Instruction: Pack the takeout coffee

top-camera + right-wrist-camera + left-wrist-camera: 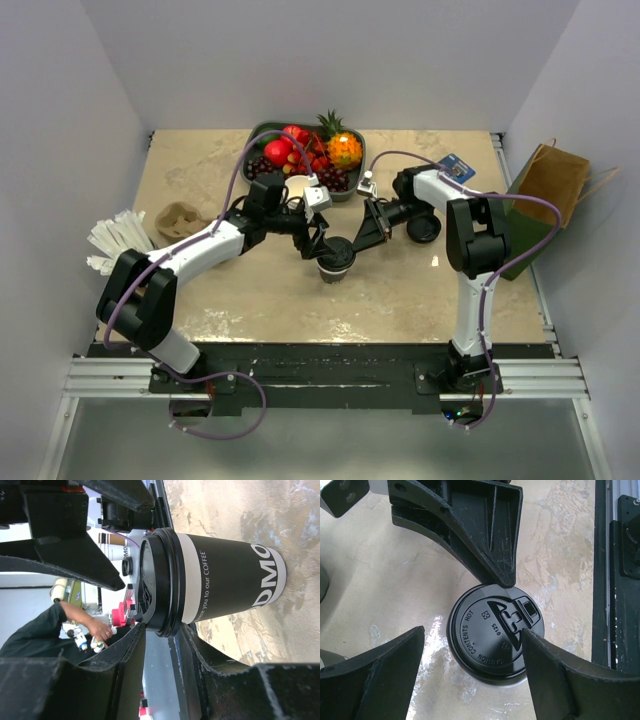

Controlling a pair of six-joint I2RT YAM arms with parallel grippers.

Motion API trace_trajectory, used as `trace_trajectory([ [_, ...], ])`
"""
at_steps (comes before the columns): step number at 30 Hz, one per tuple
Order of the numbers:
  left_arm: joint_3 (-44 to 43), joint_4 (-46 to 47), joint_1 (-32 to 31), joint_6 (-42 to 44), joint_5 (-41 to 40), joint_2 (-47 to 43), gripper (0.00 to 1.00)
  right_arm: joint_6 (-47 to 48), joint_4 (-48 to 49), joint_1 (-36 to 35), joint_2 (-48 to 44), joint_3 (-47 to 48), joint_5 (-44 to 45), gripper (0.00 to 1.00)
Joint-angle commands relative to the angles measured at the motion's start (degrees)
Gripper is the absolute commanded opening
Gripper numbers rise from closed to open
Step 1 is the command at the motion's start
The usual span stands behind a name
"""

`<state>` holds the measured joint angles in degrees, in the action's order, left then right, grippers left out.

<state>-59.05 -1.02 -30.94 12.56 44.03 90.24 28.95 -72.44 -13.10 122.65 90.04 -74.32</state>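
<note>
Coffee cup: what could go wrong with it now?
One finger of the right gripper touches the rim of the lid on the takeout coffee; a sideways push might tip the tall cup or pop the lid. The left gripper hangs open over the lid, close to the right one, so they might bump as it closes.

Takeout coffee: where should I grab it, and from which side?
Grip the takeout coffee on its dark paper wall just under the lid, coming in level from the side. It stands upright, and the lid's protruding rim should stop it slipping down through the jaws.
</note>
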Motion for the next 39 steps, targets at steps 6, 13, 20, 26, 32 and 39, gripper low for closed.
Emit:
trace_trajectory([
  [6, -1.86, 1.10, -0.35, 0.10, 3.78, 0.47, 0.82, -0.47, 1.69, 0.01, 0.66, 1.54, 0.58, 0.38],
  [13, -1.51, 1.10, -0.35, -0.08, 3.87, 0.55, 0.81, -1.18, 3.10, 0.01, 0.92, 1.81, 1.11, 0.36],
  [20, -1.16, -0.92, -0.44, -0.34, 5.63, 0.47, 0.79, -2.32, 4.24, 0.01, 1.63, 2.16, 1.81, 0.36],
  [26, -0.02, -1.71, -0.44, -0.43, 5.89, -1.02, 0.77, -2.41, 4.24, -0.08, 1.45, 2.16, 1.90, 0.36],
  [32, 0.51, -1.62, -0.44, -1.13, 5.36, -2.08, 0.73, -2.41, 4.15, -0.87, 0.49, 2.51, 2.43, 0.36],
  [39, 0.60, -2.15, -0.44, -1.48, 5.36, -3.22, 0.71, -2.41, 4.06, -2.63, -1.88, 2.42, 3.74, 0.35],
])
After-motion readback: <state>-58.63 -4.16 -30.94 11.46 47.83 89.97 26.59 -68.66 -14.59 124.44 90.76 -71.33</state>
